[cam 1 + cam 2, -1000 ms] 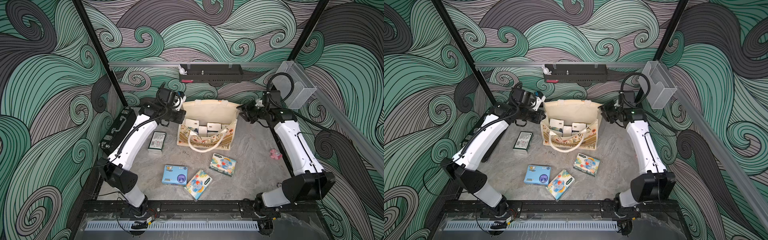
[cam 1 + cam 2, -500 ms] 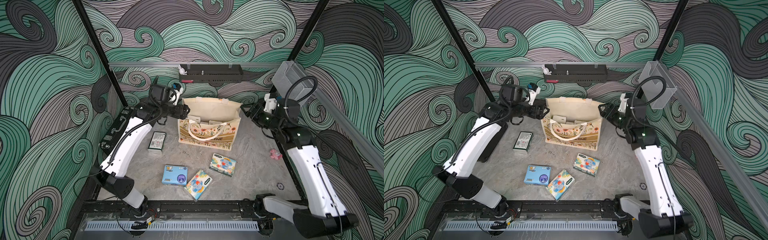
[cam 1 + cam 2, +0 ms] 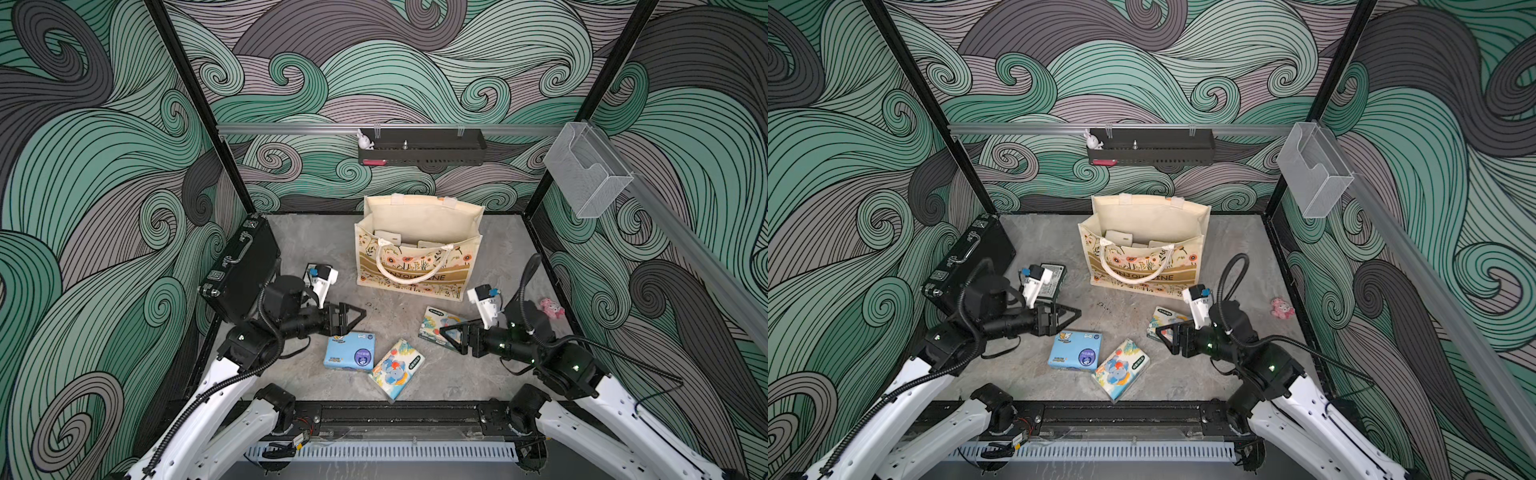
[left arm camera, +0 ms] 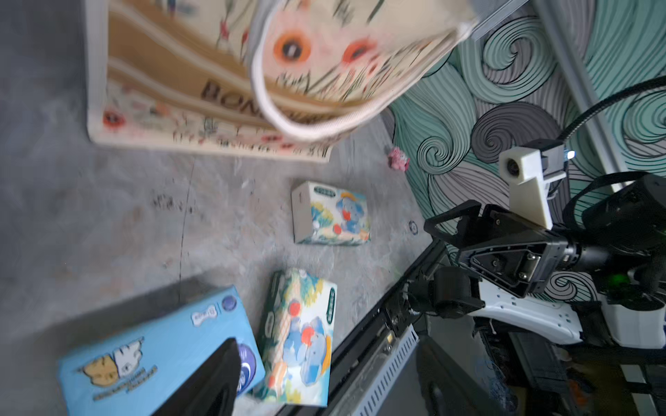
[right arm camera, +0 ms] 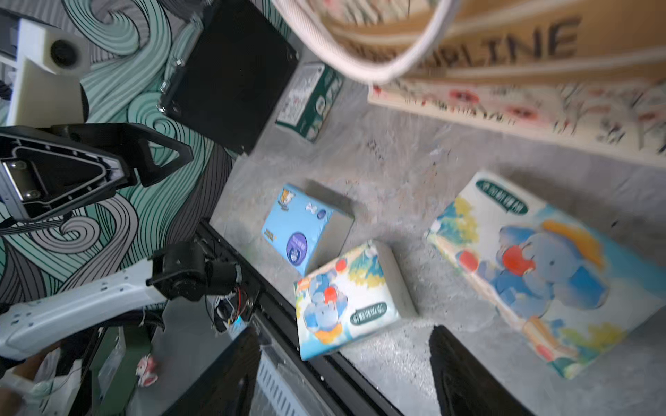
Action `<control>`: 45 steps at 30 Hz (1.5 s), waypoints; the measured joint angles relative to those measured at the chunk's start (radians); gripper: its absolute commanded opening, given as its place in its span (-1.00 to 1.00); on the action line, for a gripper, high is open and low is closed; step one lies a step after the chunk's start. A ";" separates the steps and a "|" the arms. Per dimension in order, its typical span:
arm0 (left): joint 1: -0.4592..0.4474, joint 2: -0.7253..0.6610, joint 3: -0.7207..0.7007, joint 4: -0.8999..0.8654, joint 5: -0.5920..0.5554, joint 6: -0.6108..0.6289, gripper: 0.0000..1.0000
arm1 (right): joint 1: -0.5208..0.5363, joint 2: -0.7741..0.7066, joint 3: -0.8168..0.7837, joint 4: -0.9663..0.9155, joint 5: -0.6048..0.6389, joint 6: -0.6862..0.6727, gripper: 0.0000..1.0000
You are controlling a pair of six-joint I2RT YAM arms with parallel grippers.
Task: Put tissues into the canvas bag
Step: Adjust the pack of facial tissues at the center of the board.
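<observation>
The cream canvas bag stands upright at the back with pale tissues inside. On the table in front lie a light blue pack and two elephant packs. A dark green pack lies behind my left wrist. My left gripper hovers open high above the blue pack's far edge. Facing it, my right gripper is open over the right elephant pack. Neither holds anything.
A black briefcase leans against the left wall. A pink toy lies by the right wall. A black shelf and a clear holder hang on the walls above the table.
Both arms have left the bag's upper sides and swung down to the front of the table. Their jaws have opened. The bag now stands upright by itself.
</observation>
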 measured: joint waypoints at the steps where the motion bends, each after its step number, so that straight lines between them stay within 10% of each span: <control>1: -0.015 -0.043 -0.065 0.000 0.007 -0.043 0.57 | 0.034 0.001 -0.047 0.020 0.014 0.019 0.49; 10: -0.308 -0.190 -0.420 0.156 0.003 -0.410 0.50 | 0.090 0.227 -0.243 0.331 0.025 0.080 0.55; 18: -0.479 -0.037 -0.520 0.394 -0.093 -0.552 0.46 | 0.090 0.462 -0.249 0.570 -0.003 0.082 0.52; 28: -0.480 0.354 -0.430 0.608 -0.199 -0.504 0.47 | 0.105 0.438 -0.303 0.686 -0.047 0.153 0.47; 34: -0.303 0.618 -0.148 0.570 -0.136 -0.345 0.43 | 0.132 0.317 -0.381 0.657 -0.022 0.203 0.47; 45: -0.251 0.678 -0.023 0.431 -0.062 -0.150 0.45 | 0.143 0.013 -0.409 0.485 0.042 0.222 0.58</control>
